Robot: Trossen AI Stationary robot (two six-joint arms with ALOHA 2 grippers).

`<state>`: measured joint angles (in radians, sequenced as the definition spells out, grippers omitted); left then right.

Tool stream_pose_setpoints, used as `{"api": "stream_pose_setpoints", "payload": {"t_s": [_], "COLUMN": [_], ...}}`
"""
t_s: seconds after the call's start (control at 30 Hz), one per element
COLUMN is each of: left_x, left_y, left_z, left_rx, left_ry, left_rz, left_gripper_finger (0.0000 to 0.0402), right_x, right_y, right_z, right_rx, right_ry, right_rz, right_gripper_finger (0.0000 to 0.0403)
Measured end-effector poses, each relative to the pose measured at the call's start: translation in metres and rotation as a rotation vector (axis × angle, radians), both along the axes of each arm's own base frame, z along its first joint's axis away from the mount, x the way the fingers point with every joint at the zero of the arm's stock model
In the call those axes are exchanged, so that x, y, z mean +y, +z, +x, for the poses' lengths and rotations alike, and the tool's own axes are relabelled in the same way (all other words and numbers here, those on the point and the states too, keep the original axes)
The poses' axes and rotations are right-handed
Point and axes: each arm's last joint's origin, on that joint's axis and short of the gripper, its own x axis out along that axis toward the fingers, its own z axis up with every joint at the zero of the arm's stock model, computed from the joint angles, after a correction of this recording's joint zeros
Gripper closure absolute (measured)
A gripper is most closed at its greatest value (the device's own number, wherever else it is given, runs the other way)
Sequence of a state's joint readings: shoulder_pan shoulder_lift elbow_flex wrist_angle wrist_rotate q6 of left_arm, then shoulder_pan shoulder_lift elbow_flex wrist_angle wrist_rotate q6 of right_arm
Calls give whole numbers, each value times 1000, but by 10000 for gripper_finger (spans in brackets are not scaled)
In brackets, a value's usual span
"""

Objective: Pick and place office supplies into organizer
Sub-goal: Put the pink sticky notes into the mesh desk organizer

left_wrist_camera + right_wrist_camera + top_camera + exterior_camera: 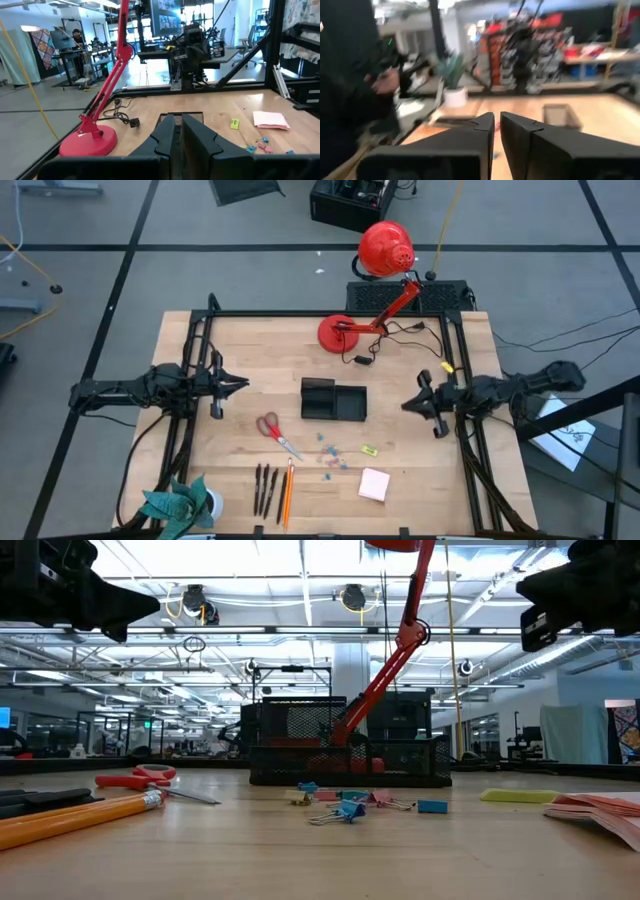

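- The left gripper hangs above the table's left side, arm stretched level and pointing toward the middle; its fingers stand nearly together with a thin slit between them, holding nothing.
- The right gripper mirrors it from the right side — fingers close together with a narrow gap, empty.
- The organizer, a black mesh tray, sits mid-table between the two grippers.
- Red-handled scissors lie just beside its near-left corner.
- Four dark pens and orange pencils lie side by side at the near edge.
- Small blue clips are scattered on the bare wood — a yellow bit beside them.
- A pale pink notepad, square, lies flat to the right of the pencils.
- A red desk lamp stands behind the organizer.
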<state>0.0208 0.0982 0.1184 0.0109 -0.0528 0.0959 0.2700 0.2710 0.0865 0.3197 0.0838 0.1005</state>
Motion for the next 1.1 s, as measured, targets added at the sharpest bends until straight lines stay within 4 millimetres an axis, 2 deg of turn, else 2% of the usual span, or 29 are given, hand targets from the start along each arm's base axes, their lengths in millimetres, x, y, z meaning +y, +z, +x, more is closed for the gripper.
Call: {"api": "stream_pose_setpoints", "payload": {"t_s": [0.2, 0.4, 0.63, 0.83, 1.1], "left_x": [0, 0, 0, 0, 0], "left_y": [1, 9, 14, 13, 14], "left_z": [0, -1, -1, -1, -1], "left_rx": [-5, -92, -145, -143, -144], "left_ry": [0, 1, -1, -3, -4], "left_rz": [3, 10, -11, -29, -46], "left_gripper_finger": [360, 360, 360, 360, 360], "right_x": [26, 66, 131, 190, 254], "right_y": [14, 34, 55, 65, 74], "right_z": [15, 38, 69, 90, 112], "right_rx": [112, 201, 253, 314, 389], "right_ry": [18, 69, 88, -10, -111], "right_rz": [-69, -155, -206, -276, -274], "right_gripper_finger": [362, 352, 339, 323, 303]}}
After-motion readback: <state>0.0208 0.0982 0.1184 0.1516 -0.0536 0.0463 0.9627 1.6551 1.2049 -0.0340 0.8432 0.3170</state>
